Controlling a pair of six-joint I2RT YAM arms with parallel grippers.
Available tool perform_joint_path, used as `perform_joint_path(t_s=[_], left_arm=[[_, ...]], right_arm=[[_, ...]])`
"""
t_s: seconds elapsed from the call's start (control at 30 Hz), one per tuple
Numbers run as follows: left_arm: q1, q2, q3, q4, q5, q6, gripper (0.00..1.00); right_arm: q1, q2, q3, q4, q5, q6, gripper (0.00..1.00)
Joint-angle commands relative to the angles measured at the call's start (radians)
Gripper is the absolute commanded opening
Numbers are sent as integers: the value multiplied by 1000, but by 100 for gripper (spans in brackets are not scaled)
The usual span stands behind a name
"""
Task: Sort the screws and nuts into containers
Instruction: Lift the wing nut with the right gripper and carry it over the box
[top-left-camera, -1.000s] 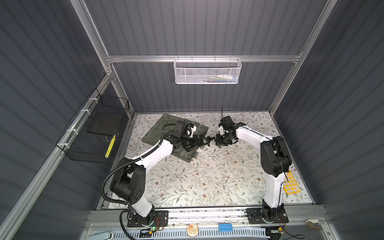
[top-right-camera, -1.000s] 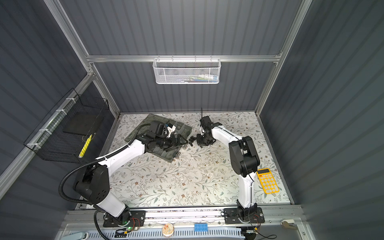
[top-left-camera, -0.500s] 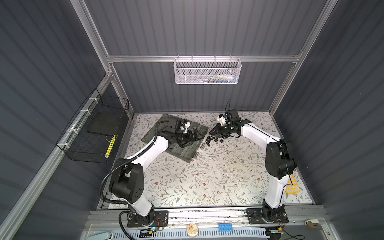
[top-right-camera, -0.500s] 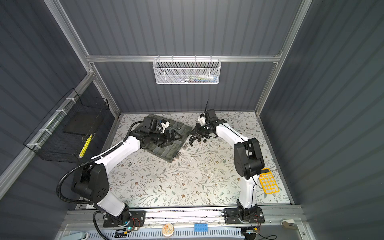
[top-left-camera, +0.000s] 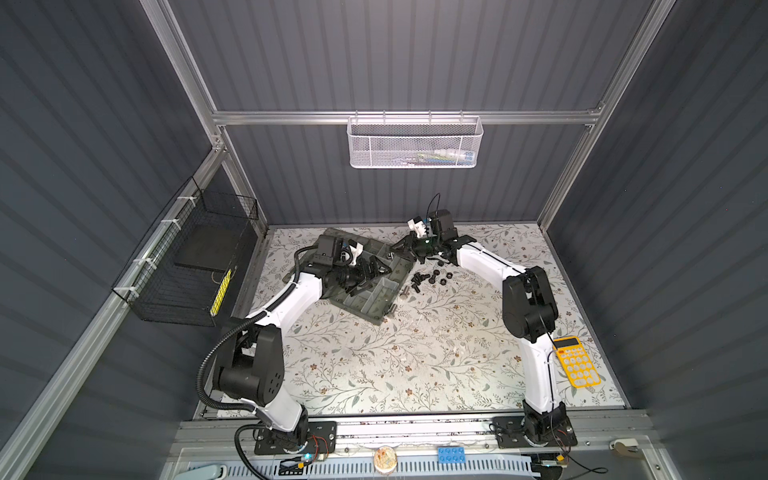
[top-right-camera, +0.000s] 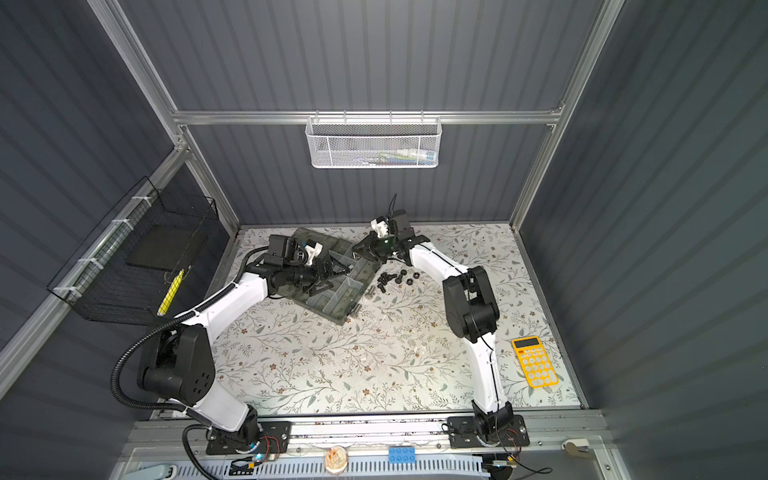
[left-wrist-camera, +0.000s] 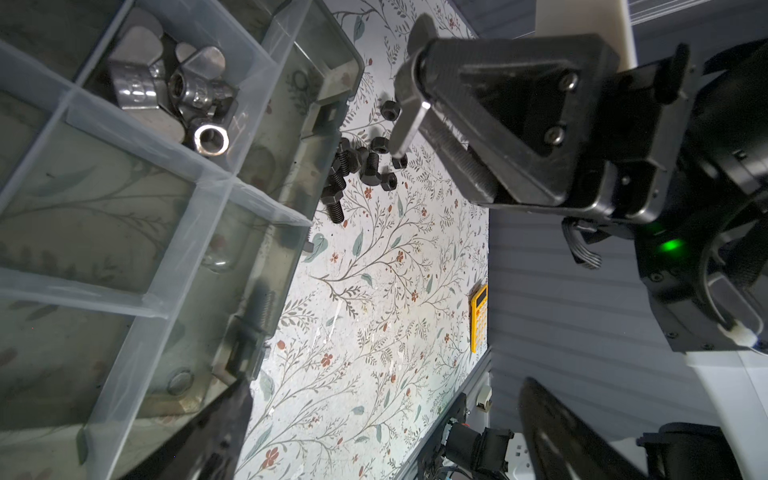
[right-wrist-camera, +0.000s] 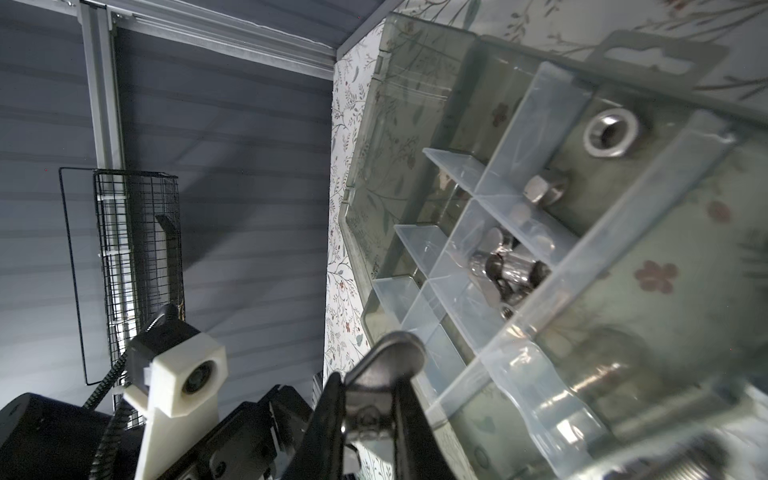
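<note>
The grey-green organizer box (top-left-camera: 376, 309) (top-right-camera: 338, 305) lies at the back of the table. Pale dividers (left-wrist-camera: 137, 145) form its containers. One container holds silver winged nuts (left-wrist-camera: 166, 87) (right-wrist-camera: 503, 266), and a silver hex nut (right-wrist-camera: 610, 133) lies in another. Black screws and nuts (top-left-camera: 428, 280) (top-right-camera: 392, 280) (left-wrist-camera: 357, 166) lie in a pile on the table just right of the box. My right gripper (top-left-camera: 399, 249) (right-wrist-camera: 370, 399) is shut on a silver winged nut (right-wrist-camera: 386, 357) at the box's far right edge. My left gripper (top-left-camera: 374, 270) (left-wrist-camera: 386, 436) hangs open and empty over the box.
A yellow calculator (top-left-camera: 577, 365) lies at the table's right edge. A black wire basket (top-left-camera: 187, 266) hangs on the left wall and a white mesh basket (top-left-camera: 415, 141) on the back wall. A silver screw (top-left-camera: 404, 291) lies beside the box.
My right gripper has risen from the pile and moved back and left to the box's far edge, still shut. My left arm has drawn back left over the box.
</note>
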Motion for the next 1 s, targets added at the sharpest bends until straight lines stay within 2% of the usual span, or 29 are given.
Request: perform_joint_path(t_s=[0.0,0.5,0.97], left_arm=[[29,-41,-31,34,52,-19,100],[80,-86,-111,42,83,-8,100],[100,-97,-124,18,82,17,100]], right_arm=[[12,55,57,65,-29,60,12],[60,265,253,-1,36,68,15],[73,310,255,-49,82,30,24]])
